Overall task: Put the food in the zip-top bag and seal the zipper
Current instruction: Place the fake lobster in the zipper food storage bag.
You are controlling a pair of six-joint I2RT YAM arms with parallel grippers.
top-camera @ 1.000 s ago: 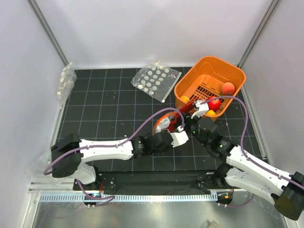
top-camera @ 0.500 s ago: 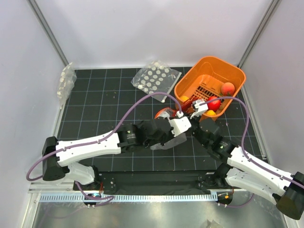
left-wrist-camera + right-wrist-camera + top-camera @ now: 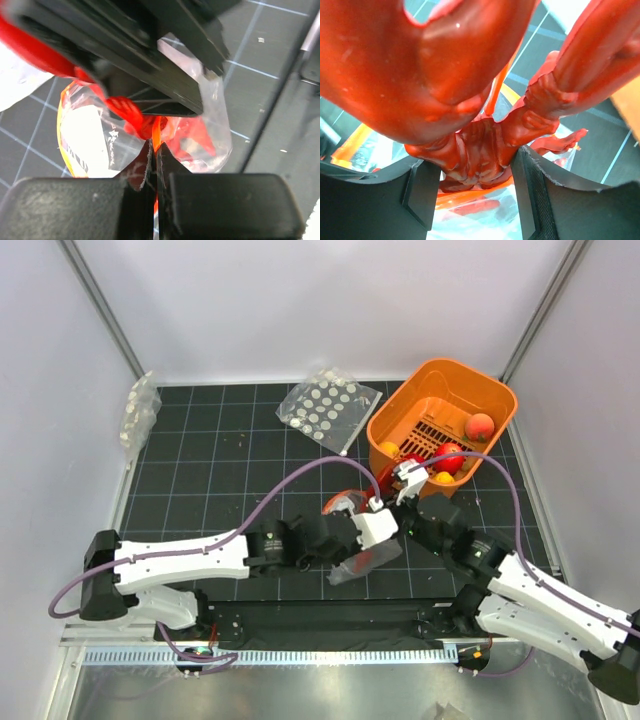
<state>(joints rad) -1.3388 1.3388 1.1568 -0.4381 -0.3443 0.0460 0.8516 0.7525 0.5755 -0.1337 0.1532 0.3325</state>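
Now, left hand [image 3: 155,162]: clenched tight, its two dark fingers pressed together on the edge of the zip-top bag [image 3: 95,142], right where the orange-red strip runs in between them.
Zipper [image 3: 60,131]: the strip curves round the left side of the bag's mouth, and the mouth gapes open.
Right hand [image 3: 475,182]: grasping the red lobster toy [image 3: 445,65], fingers on either side of the bunched lower part, the fat claws bulging up over the wrist camera.
Legs: from the right wrist they hang down past the fingers towards the clear plastic. From the left wrist, red shapes show through the bag's wall, so some of the toy is inside.
Bag's place: near the middle of the black gridded surface [image 3: 220,470], just near-left of the orange basket [image 3: 497,400], the two hands meeting over it.
Fruit balls: four lie in the basket, a pale orange one [image 3: 480,425] at the far right, a red one [image 3: 451,458] nearer, and two small orange ones at the near rim.
Elsewhere: a clear bag of white discs [image 3: 328,408] lies at far centre, with another clear bag [image 3: 138,415] at far left by the wall.
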